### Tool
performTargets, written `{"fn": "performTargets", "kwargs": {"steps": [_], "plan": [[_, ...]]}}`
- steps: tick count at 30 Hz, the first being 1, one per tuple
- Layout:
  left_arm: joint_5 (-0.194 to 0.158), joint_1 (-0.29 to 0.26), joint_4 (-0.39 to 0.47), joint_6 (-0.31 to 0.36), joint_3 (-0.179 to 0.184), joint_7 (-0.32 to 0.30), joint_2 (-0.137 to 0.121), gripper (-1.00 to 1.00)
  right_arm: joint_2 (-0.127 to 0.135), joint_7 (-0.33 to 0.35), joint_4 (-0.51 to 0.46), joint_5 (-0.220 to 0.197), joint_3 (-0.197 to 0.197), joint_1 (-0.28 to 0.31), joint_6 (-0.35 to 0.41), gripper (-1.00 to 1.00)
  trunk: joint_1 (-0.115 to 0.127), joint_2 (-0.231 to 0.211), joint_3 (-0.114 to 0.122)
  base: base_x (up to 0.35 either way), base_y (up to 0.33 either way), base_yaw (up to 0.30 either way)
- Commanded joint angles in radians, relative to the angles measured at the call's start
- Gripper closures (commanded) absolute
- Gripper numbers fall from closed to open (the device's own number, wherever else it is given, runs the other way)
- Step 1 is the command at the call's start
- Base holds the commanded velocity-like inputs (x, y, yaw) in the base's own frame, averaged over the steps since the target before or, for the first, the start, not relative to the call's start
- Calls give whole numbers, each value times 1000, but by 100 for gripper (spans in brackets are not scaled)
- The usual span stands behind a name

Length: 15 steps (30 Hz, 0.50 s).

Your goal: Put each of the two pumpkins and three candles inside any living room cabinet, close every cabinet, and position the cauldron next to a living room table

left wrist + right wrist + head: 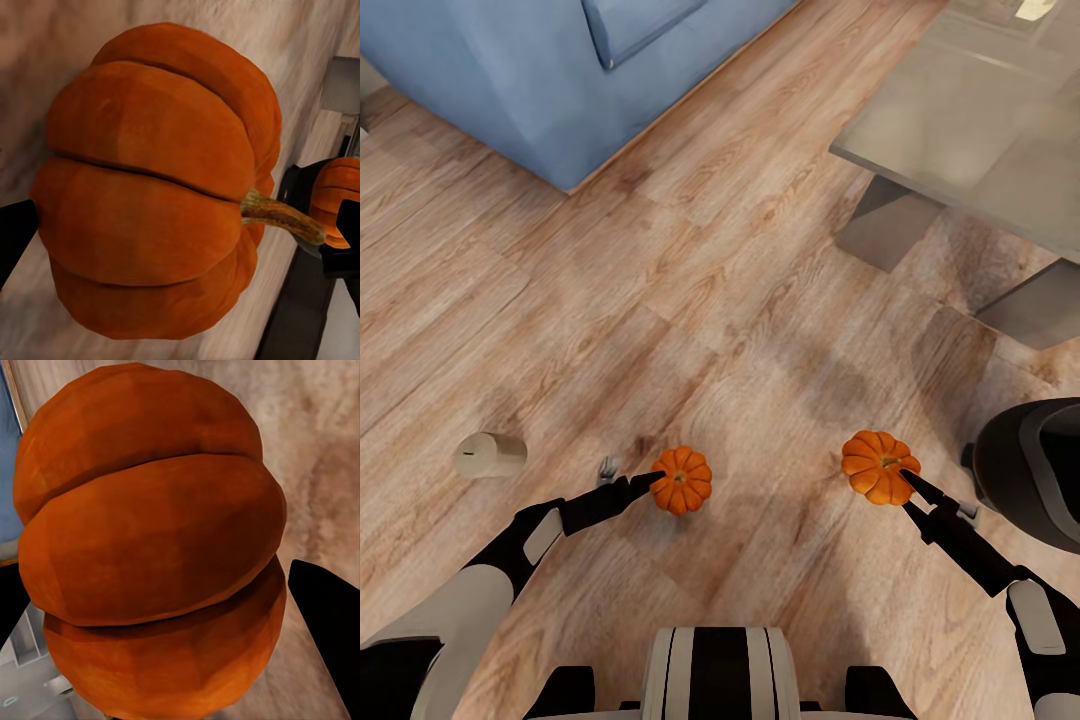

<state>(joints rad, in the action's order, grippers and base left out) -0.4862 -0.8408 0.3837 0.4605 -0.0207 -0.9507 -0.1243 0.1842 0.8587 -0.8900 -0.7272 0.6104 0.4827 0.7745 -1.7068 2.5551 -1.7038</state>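
- The left gripper (656, 481) is clamped on one pumpkin (682, 480), which sits at its fingertips and is carried above the wooden floor (690, 300). In the left wrist view that left pumpkin (154, 180) is close up, a dark finger (13, 236) at one flank and its stem pointing sideways toward the other arm.
- The right gripper (907, 480) is closed around the second pumpkin (878, 466), held forward and inward of the wrist. In the right wrist view this right pumpkin (150, 547) sits between dark fingers (326, 630) on either side.
- Both pumpkins are level with each other in front of the trunk, well apart, stems roughly upward in the head view.
- A candle (490, 455) stands upright on the floor, outward of the left arm and near it. The left arm is plainly the nearer one, but its gripper is full.
- Farther out: a blue sofa (510, 90) ahead to the left, a grey low table with its tabletop (960, 120) ahead to the right, and a dark rounded object (1030, 470) just beside the right arm, which I cannot identify for sure.
- Judgement: with both hands loaded, the coming move is a carry to the cabinet; the candle would wait for a freed gripper.
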Motion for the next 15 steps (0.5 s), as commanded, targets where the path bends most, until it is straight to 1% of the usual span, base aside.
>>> {"fn": "performTargets", "kwargs": {"steps": [1, 9, 15], "plan": [[-3, -1, 0, 7, -2, -2, 0, -100, 0, 2, 0, -3, 2, 1, 6, 100, 0, 0, 0, 0, 0, 0], [-3, 0, -4, 5, -2, 1, 0, -100, 0, 2, 0, -3, 2, 1, 6, 100, 0, 0, 0, 0, 0, 0], [-9, -1, -4, 3, -2, 45, 1, -100, 0, 2, 0, -3, 2, 1, 6, 100, 0, 0, 0, 0, 0, 0]]}}
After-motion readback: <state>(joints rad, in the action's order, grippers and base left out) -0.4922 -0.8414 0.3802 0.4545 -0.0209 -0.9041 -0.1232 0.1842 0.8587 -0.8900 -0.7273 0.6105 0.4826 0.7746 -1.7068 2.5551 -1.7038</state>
